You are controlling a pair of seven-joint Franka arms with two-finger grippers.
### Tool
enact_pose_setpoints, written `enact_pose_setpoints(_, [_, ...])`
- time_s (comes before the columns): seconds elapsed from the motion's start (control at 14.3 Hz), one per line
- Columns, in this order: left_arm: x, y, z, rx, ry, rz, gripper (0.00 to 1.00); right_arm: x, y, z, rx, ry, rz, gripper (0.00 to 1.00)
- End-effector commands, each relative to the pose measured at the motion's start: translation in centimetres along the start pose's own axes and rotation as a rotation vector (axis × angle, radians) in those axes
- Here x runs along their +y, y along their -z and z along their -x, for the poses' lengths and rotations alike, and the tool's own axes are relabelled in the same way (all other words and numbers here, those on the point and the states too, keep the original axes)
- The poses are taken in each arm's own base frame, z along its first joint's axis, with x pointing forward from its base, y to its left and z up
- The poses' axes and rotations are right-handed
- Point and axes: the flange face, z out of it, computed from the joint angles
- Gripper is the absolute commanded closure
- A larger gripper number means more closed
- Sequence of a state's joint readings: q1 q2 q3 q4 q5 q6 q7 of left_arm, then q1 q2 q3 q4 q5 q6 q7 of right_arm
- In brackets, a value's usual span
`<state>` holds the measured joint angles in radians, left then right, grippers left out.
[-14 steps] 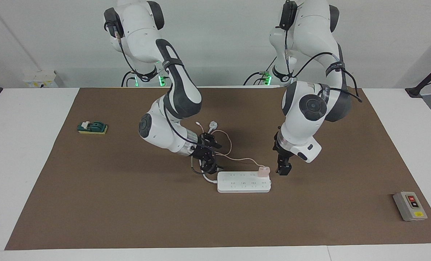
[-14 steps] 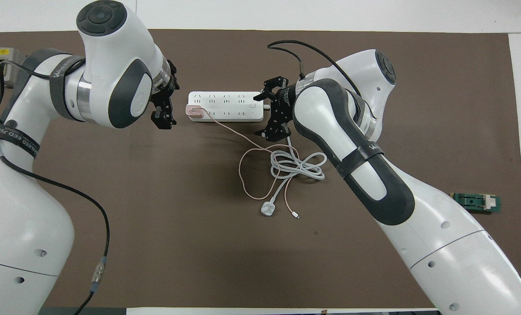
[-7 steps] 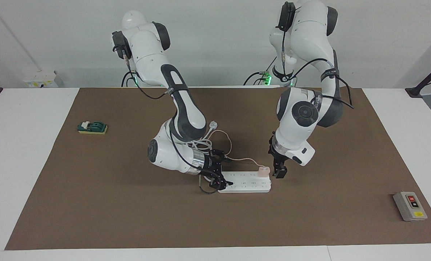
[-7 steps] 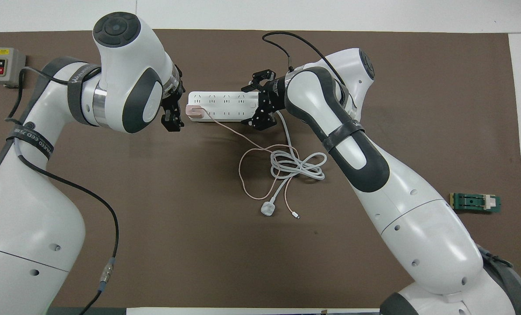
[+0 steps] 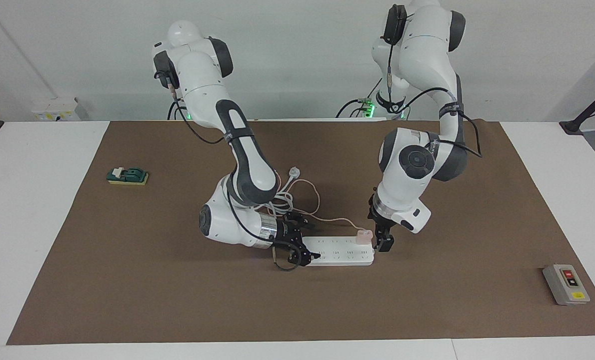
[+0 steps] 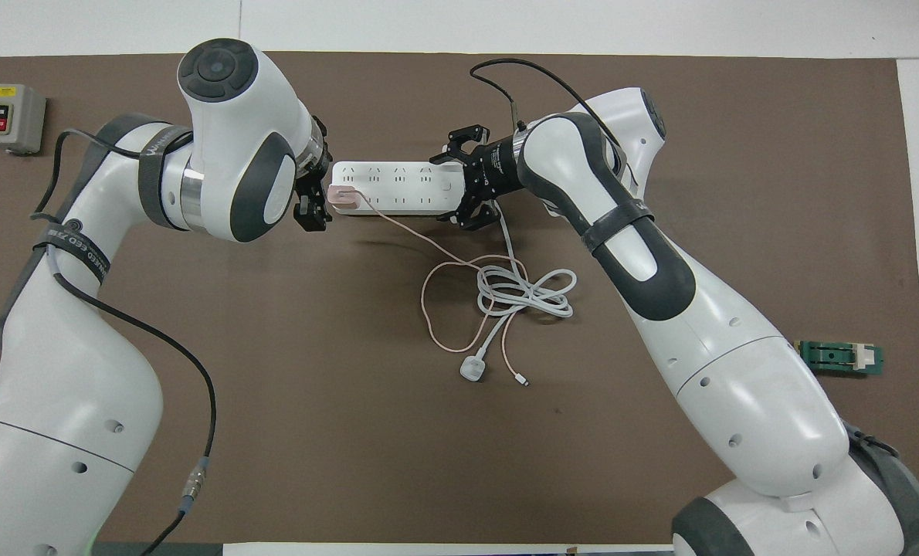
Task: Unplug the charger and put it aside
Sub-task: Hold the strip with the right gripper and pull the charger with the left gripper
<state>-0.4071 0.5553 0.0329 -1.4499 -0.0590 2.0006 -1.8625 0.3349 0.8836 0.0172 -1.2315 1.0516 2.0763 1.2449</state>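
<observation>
Brown mat: charger (image 5: 363,236) plugged in power strip (image 5: 338,251); left gripper (image 5: 382,243) beside it, jaws open; right gripper (image 5: 299,245) jaws spread astride strip end.

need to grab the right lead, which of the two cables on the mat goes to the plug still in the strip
The thin pink cable, running from the charger in the power strip; the thick white cord ends in a loose plug.

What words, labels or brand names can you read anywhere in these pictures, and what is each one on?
"ON": top button of the grey switch box with its red lower button.
"OFF": most likely the white lettering on that red button.
Grey strap on the left arm: white lettering, too distorted to read.
Grey strap on the right arm: lettering unreadable.
White multi-socket power strip: no legible marking.
Green block: no text visible.
</observation>
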Motion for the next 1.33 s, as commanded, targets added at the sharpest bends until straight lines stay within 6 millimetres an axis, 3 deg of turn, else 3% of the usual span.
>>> enact_pose_setpoints(0.0, [-0.7,-0.8,0.9,-0.005,0.016,0.015,0.0,-0.4,-0.8,-0.6,-0.033,0.019,0.001,0.0])
enact_pose_setpoints(0.42, [-1.3,-2.1,1.6,0.005,0.01,0.017,0.0,-0.9,-1.2,-0.9,-0.021,0.043,-0.014,0.0])
enact_pose_setpoints(0.98, [-1.2,-2.0,1.5,0.026,0.003,-0.006,0.0,-1.2,-2.0,-1.1,-0.007,0.056,-0.028,0.0])
enact_pose_setpoints(1.12, [0.1,-3.5,2.5,0.051,-0.002,-0.076,0.0,-1.3,-2.4,-1.6,0.002,0.059,-0.042,0.0])
enact_pose_setpoints(1.26, [0.2,-3.0,2.3,0.054,0.0,-0.092,0.0,-1.2,-2.5,-1.5,0.002,0.06,-0.039,0.0])
